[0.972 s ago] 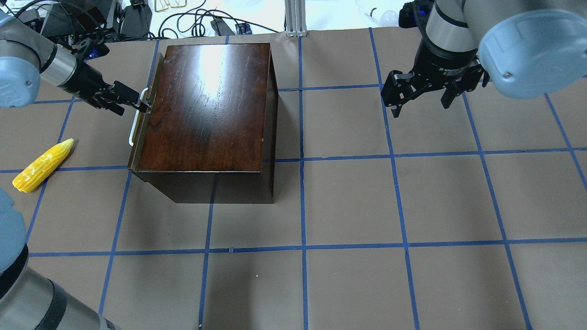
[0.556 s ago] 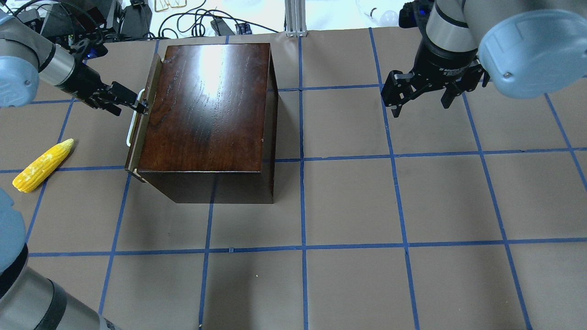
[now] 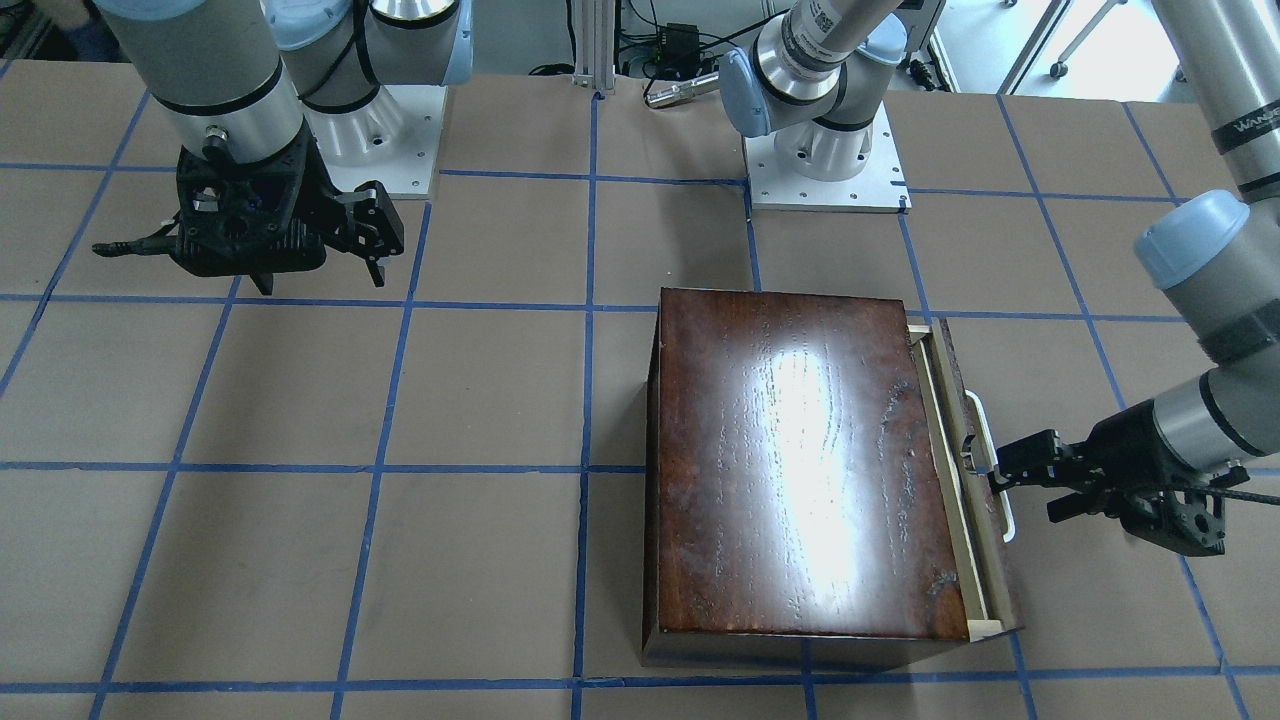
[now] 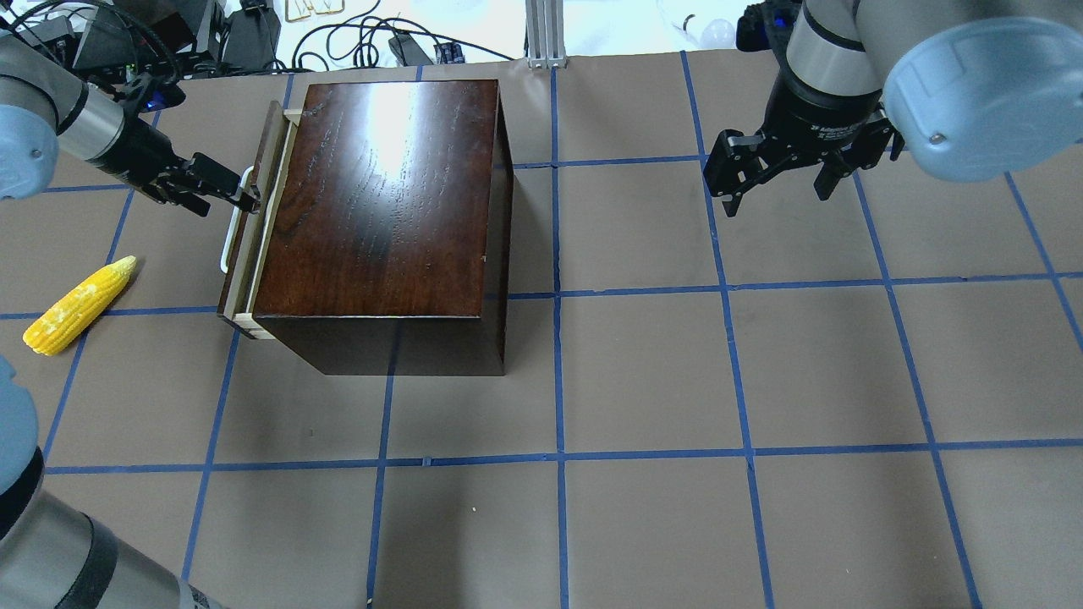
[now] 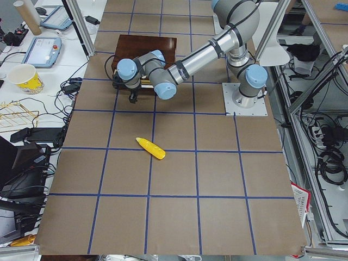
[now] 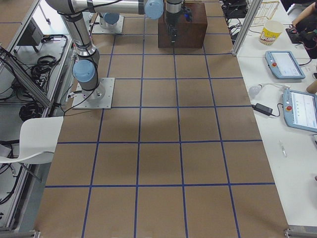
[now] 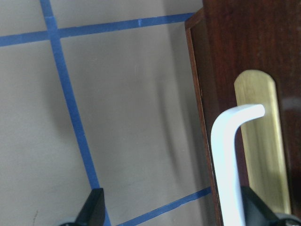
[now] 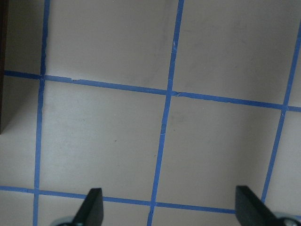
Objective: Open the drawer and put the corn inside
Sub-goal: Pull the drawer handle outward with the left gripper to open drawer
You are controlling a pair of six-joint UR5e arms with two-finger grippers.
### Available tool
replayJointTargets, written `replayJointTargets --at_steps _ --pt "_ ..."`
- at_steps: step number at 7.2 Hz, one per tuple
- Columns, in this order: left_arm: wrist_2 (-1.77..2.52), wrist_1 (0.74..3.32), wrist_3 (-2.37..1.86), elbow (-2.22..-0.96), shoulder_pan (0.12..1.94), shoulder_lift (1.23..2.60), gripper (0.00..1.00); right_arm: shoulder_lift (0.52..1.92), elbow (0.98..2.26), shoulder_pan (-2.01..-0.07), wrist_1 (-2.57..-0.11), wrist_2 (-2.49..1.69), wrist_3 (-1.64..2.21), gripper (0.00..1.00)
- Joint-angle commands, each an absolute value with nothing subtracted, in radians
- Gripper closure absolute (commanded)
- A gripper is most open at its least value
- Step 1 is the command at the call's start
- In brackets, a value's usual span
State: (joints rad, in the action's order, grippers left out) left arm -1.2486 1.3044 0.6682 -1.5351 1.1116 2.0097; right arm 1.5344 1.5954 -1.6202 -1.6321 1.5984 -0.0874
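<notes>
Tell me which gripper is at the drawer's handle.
The left gripper: its fingers reach the white handle, while the right gripper hangs open over the table.

Readable text: white letters "WAN…", cut off by the frame edge, on the black band (image 3: 1256, 124) around the left arm's grey tube. White print on the right arm's black wrist collar (image 4: 835, 129) is too small to read. Print on the yellow paper cup (image 6: 270, 32) reads "POPCORN".
</notes>
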Motion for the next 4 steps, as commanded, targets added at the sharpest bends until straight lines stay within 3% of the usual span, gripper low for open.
replayJointTargets --at_steps 1,4 --pt "-1.278 1.302 0.670 -1.534 1.101 2.011 0.00 1.534 1.595 -1.621 -1.632 1.598 -0.087 0.00" --pt "-1.287 1.318 0.715 -1.502 1.086 2.016 0.00 1.534 1.595 -1.618 -1.632 1.598 -0.087 0.00"
